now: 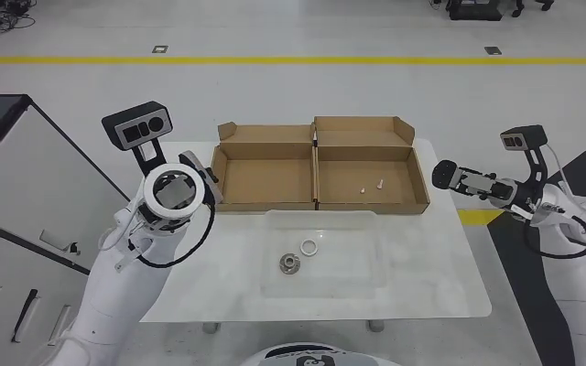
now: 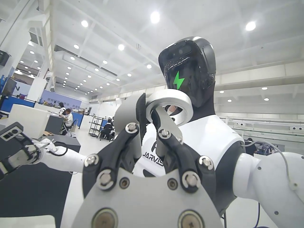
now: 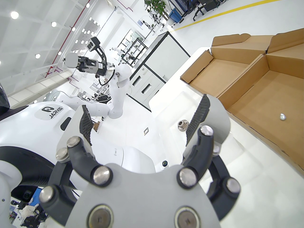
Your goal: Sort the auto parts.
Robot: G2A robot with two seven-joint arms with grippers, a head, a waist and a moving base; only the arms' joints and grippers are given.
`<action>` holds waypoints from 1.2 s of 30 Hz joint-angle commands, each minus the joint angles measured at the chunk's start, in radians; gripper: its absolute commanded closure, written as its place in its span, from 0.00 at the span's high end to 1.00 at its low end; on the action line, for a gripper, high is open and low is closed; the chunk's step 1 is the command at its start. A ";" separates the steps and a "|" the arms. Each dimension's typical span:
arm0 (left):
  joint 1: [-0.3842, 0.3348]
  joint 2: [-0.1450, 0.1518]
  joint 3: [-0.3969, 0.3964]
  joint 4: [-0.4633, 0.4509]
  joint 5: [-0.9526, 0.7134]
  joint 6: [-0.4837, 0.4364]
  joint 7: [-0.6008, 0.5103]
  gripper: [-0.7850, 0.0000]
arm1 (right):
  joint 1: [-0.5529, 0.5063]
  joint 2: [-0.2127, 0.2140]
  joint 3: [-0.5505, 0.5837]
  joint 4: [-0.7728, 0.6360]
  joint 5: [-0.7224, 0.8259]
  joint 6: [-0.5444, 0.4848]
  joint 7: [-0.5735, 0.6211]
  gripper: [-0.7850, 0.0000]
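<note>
So, left gripper point(image 2: 150, 112): at the left of the top view, raised above the table's left edge. Its fingers are pinched narrow on a large metal ring, one finger through the hole and the other pressed against the outside of the wall.
Large metal ring point(image 1: 173, 192): silver and broad-walled, held with its open face turned up toward the top camera, just beside the left box's outer wall in that view.
Left box point(image 1: 265, 178): brown cardboard with its flaps open, centre-left at the far side of the table, touching its neighbour along one shared wall.
Flanged hub point(image 1: 290, 264): small grey metal part lying in the tray's left-centre area, flange down and bore up.
White ring point(image 1: 310, 248): thin and pale, lying flat in the tray just up and right of the hub. Whether the two touch I cannot tell.
Clear tray point(image 1: 357, 274): see-through and shallow, at lower centre, directly in front of the two boxes.
Table point(image 1: 430, 261): white top, carrying the tray and both boxes.
Right box point(image 1: 403, 197): the same cardboard kind, centre-right, flaps open.
Small pale parts point(image 1: 363, 188): two little pieces on the right box's floor, near each other toward its middle.
Right gripper point(image 3: 142, 117): at the right edge of the top view, raised just beyond the right box's outer wall and the table's edge. Its ribbed fingers are spread wide with nothing between them.
</note>
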 commanded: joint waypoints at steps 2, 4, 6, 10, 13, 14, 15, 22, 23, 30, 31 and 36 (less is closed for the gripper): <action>0.000 0.000 0.000 0.000 0.000 0.000 0.000 0.00 | 0.000 0.000 0.000 0.000 0.000 0.000 0.000 1.00; 0.000 0.000 0.000 0.000 0.000 0.000 0.000 0.00 | 0.000 0.000 0.000 0.000 0.000 0.000 0.000 1.00; 0.000 0.000 0.000 0.000 0.000 0.000 0.000 0.00 | 0.000 0.000 0.000 0.000 0.000 0.000 0.000 1.00; -0.012 -0.006 0.014 -0.015 0.071 0.034 0.044 0.00 | 0.000 0.000 0.000 0.000 0.000 0.000 0.000 1.00; -0.038 -0.014 0.044 0.005 0.161 0.068 0.086 0.00 | 0.000 0.000 0.000 0.000 0.000 0.000 0.000 1.00; -0.050 -0.018 0.059 0.011 0.187 0.075 0.099 0.00 | 0.000 0.000 0.000 0.000 0.000 0.000 0.000 1.00; -0.063 -0.021 0.073 0.021 0.214 0.084 0.114 0.00 | 0.000 0.000 0.000 0.000 0.000 0.000 0.000 1.00; -0.172 -0.052 0.169 0.102 0.387 0.115 0.229 0.00 | 0.000 0.000 0.000 0.000 0.000 0.000 0.000 1.00; -0.190 -0.057 0.179 0.121 0.426 0.128 0.248 0.00 | 0.000 0.000 0.000 0.000 0.000 0.000 0.000 1.00; -0.244 -0.072 0.209 0.186 0.573 0.203 0.308 0.00 | 0.000 0.000 0.000 0.000 0.000 0.000 0.000 1.00; -0.250 -0.073 0.211 0.196 0.596 0.216 0.316 0.00 | 0.000 0.000 0.000 0.000 0.000 0.000 0.000 1.00; -0.262 -0.077 0.213 0.234 0.651 0.273 0.335 0.00 | 0.000 0.000 0.000 0.000 0.000 0.000 0.000 1.00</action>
